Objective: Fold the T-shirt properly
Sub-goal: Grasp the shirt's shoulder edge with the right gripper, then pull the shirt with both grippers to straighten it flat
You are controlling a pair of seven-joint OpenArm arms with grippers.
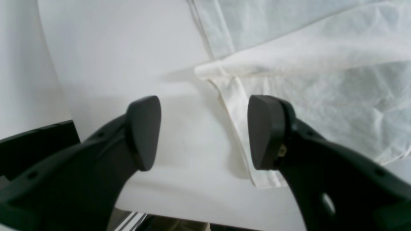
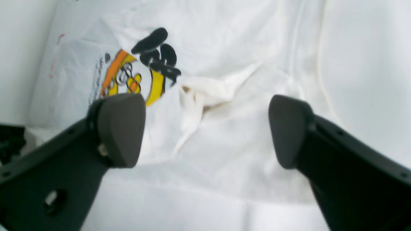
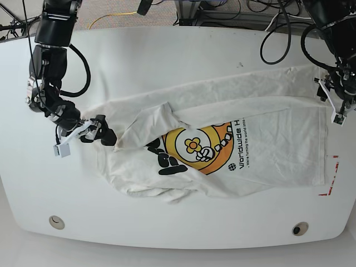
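The white T-shirt (image 3: 267, 144) lies spread and creased across the table, with its orange, yellow and black print (image 3: 194, 146) facing up. One sleeve is folded over toward the print. My right gripper (image 3: 102, 134) hovers at the shirt's left edge. In the right wrist view the right gripper (image 2: 205, 128) is open above a bunched fold (image 2: 208, 89) beside the print (image 2: 135, 77), and it holds nothing. My left gripper (image 3: 334, 103) is at the shirt's right edge. In the left wrist view the left gripper (image 1: 204, 131) is open over a hem corner (image 1: 266, 179), not gripping it.
The white table (image 3: 167, 55) has a rounded front edge with two round holes (image 3: 55, 222) (image 3: 300, 228). Red tape marks (image 3: 331, 175) sit near the shirt's right hem. Cables (image 3: 278, 28) lie at the back.
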